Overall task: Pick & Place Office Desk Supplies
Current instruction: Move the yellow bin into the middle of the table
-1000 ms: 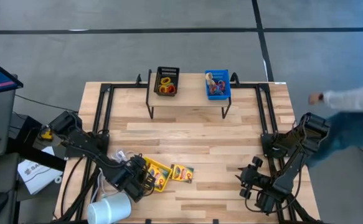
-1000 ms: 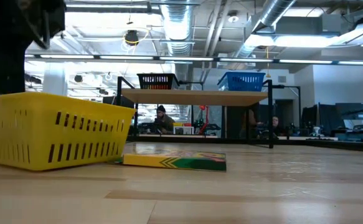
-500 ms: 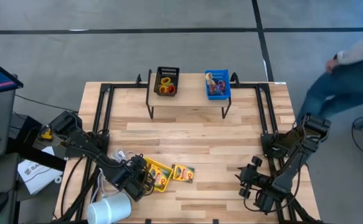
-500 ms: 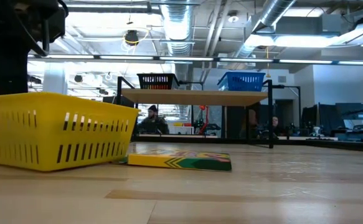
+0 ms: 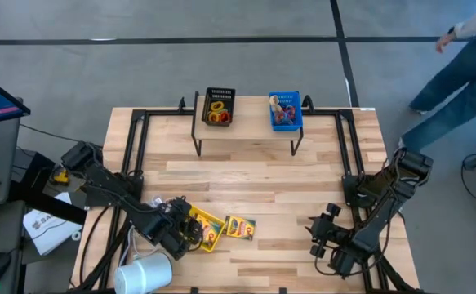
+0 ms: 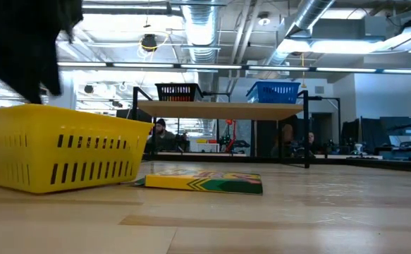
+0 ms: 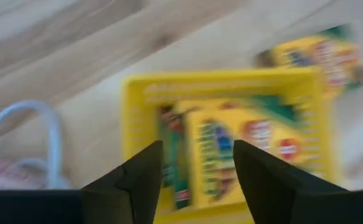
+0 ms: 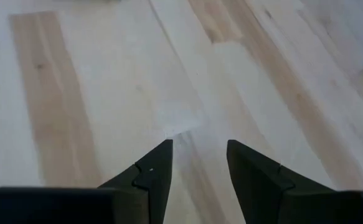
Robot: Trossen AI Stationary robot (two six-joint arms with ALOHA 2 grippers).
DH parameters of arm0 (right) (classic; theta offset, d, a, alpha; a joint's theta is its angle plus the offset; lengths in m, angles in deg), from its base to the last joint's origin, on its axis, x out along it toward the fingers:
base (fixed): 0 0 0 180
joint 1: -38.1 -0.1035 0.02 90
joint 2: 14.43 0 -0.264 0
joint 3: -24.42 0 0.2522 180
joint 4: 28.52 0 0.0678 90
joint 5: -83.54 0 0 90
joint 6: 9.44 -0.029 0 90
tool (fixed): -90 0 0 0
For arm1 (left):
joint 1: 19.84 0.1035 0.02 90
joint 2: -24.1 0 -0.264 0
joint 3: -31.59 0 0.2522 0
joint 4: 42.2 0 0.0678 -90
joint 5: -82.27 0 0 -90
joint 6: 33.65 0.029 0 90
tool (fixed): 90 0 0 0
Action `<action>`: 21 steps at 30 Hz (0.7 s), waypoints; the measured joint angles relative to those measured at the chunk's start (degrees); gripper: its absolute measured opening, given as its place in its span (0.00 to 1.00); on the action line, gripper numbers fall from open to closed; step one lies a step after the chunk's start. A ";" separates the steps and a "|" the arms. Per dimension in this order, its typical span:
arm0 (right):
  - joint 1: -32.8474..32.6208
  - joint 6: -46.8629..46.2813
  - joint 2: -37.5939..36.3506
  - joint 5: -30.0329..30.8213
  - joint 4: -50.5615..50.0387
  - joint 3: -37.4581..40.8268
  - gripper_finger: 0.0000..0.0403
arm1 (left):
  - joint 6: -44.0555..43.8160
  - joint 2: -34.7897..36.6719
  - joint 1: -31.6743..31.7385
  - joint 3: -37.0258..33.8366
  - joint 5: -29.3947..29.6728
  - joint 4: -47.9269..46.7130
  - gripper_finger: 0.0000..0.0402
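Just popped my left gripper (image 7: pixel 197 163) fingers open over the yellow bin (image 7: pixel 221 140), crayon box (image 7: pixel 240 152) already inside. Right gripper (image 8: pixel 197 163) idles parted, near-right tabletop (image 8: pixel 106 74).

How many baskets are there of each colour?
Yellow basket: 1
Black basket: 1
Blue basket: 1
Total: 3

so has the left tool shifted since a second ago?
Yes. In the high view the left tool has moved slightly toward the shelf, now open above the yellow bin.
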 joint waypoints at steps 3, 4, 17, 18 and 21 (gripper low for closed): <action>2.95 4.60 -0.28 0.06 1.51 -0.02 0.37 | 4.79 2.59 0.94 0.96 1.24 5.87 0.45; 4.20 6.83 -0.49 0.16 2.53 -0.02 0.37 | 7.04 3.21 1.49 1.40 1.22 9.38 0.44; 20.11 42.56 -2.51 -8.58 23.95 -0.07 0.37 | 15.54 -2.79 0.10 8.28 -11.29 15.32 0.24; 20.94 42.94 -2.56 -8.73 23.88 -0.08 0.37 | 14.69 -4.04 -0.82 8.64 -13.07 15.27 0.22; 23.29 43.24 -3.00 -9.56 22.48 -0.02 0.37 | 13.39 -7.42 -3.65 10.33 -18.79 15.25 0.20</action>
